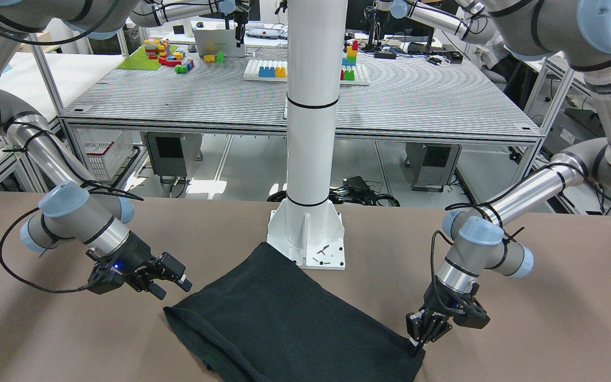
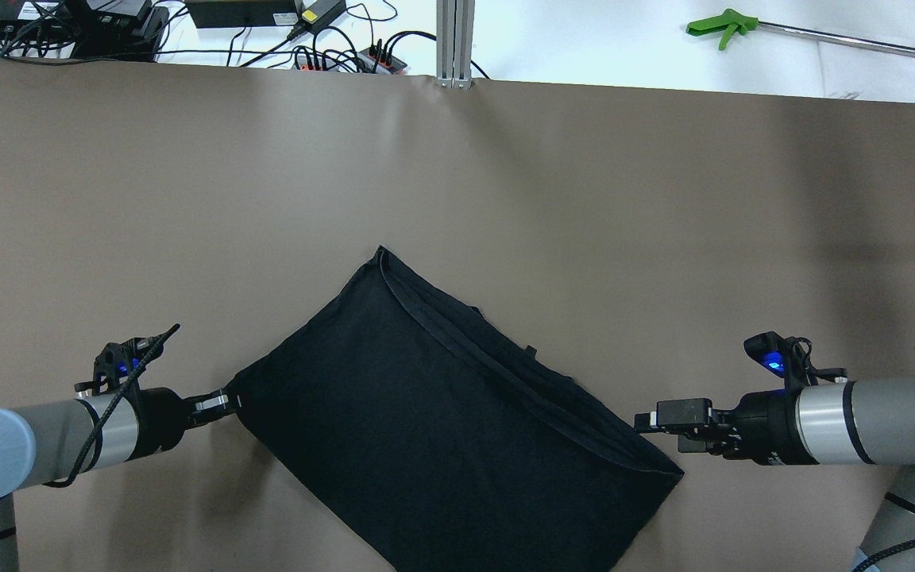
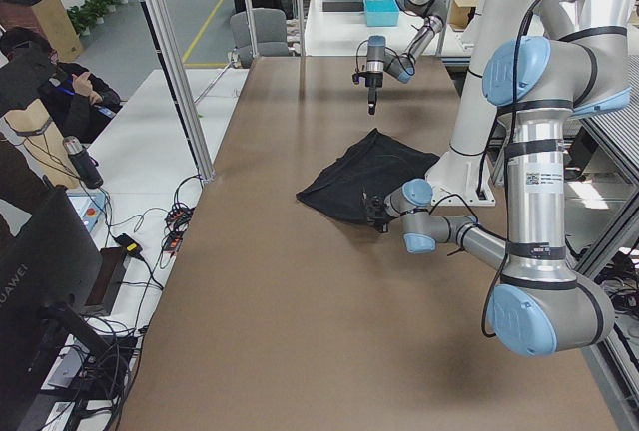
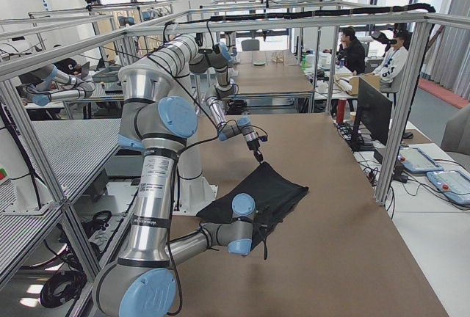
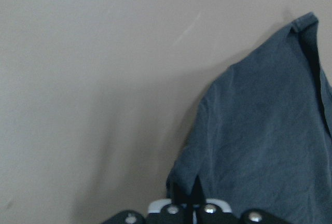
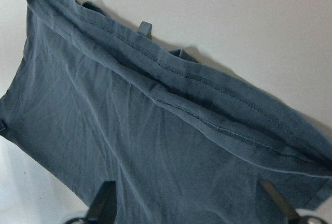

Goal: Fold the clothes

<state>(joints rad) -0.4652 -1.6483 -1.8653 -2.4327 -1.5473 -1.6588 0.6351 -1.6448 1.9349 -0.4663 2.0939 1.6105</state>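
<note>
The clothes (image 2: pixel 442 421) are one black garment lying flat and askew on the brown table (image 2: pixel 457 175), in front of the white pillar. My left gripper (image 2: pixel 227 401) is at the garment's left corner, a little above the table (image 1: pixel 417 347). In the left wrist view its fingertips (image 5: pixel 174 209) stand close together, shut on the clothes' edge (image 5: pixel 259 146). My right gripper (image 2: pixel 644 419) hovers beside the right-hand corner, open and empty (image 1: pixel 172 287). In the right wrist view its fingers (image 6: pixel 104 198) are spread wide above the fabric (image 6: pixel 155 130).
The white pillar's base plate (image 1: pixel 308 239) touches the garment's near corner on the robot's side. Cables and power strips (image 2: pixel 330 48) lie past the far table edge, and a green-handled tool (image 2: pixel 716 28) lies at the far right. People sit beyond the table (image 3: pixel 45 72).
</note>
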